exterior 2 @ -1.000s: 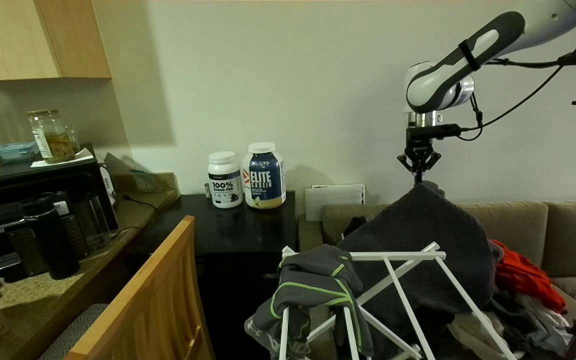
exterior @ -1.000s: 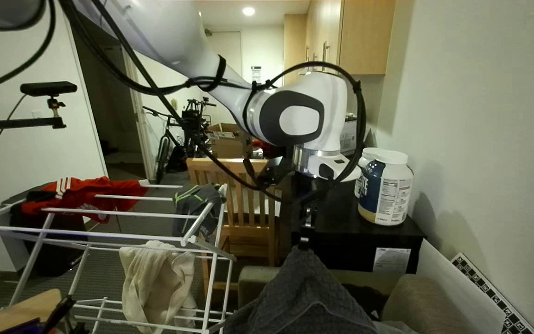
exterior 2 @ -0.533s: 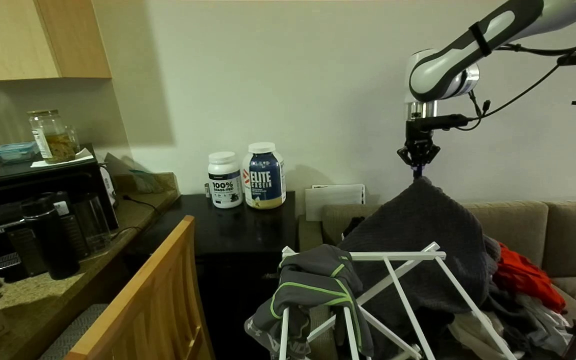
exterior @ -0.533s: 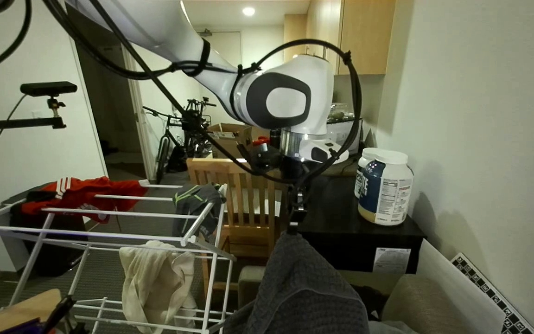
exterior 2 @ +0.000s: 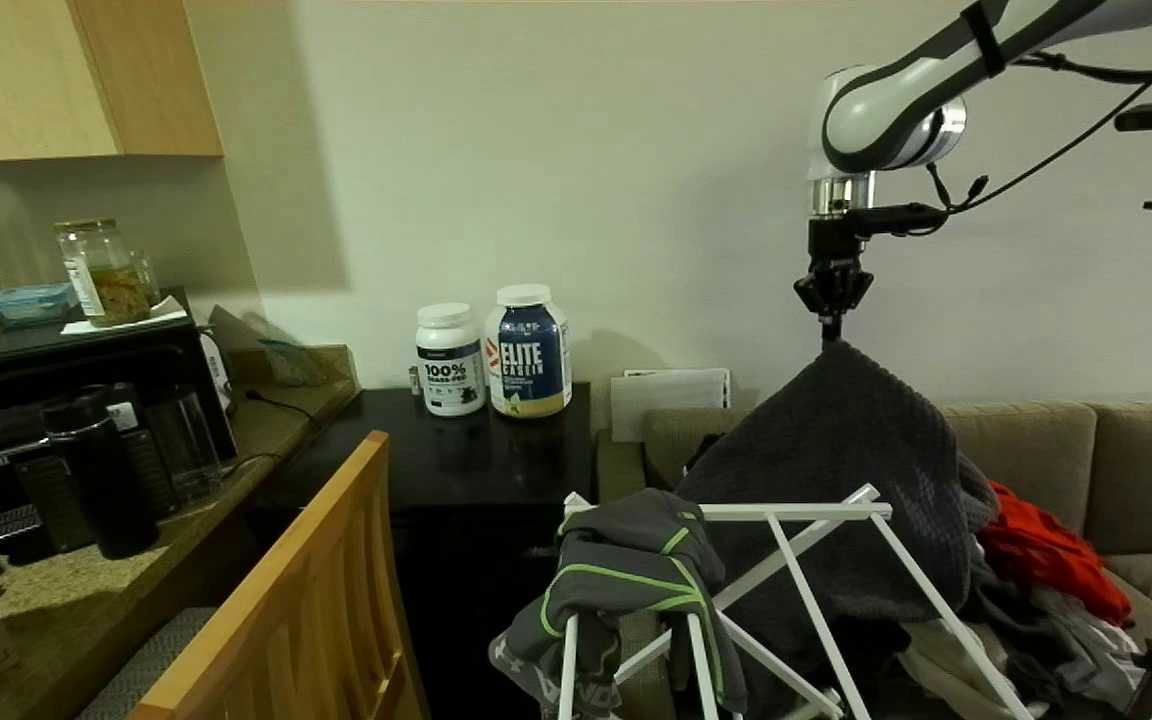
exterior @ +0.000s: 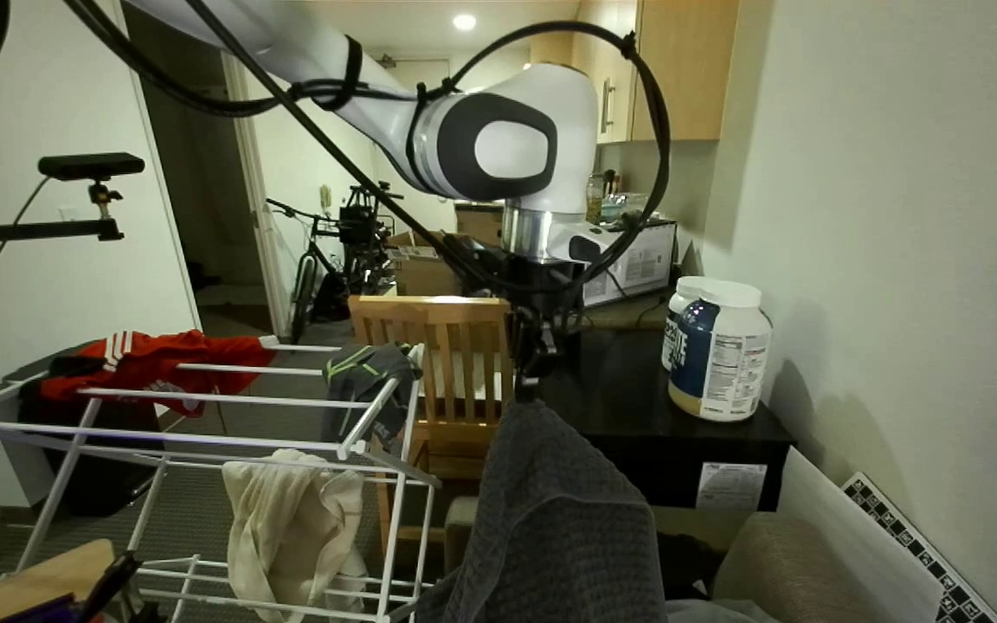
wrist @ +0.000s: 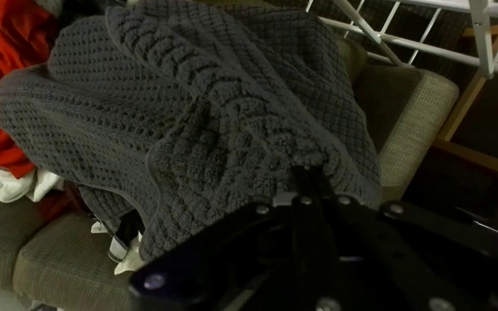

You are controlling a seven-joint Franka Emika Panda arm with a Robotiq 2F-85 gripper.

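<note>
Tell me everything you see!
rack: 1, white, foreground
striped top: 1, red, on rack
pale cloth: 1, cream, on rack
garment: 1, grey, on rack
sofa: 1, olive, beside rack
clothes pile: 1, mixed, on sofa
big cloth: 1, grey, over sofa
cabinet: 1, black, beside sofa
tubs: 2, white and blue, on cabinet
chair: 1, tan, near cabinet
kitchen things: several, mostly black, on counter
arm: 1, white, overhead
gripper: 1, black, gripping big cloth

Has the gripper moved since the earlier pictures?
Yes: in an exterior view the gripper has risen and shifted toward the picture's left, farther from the unmoved blue-and-white jar.
</note>
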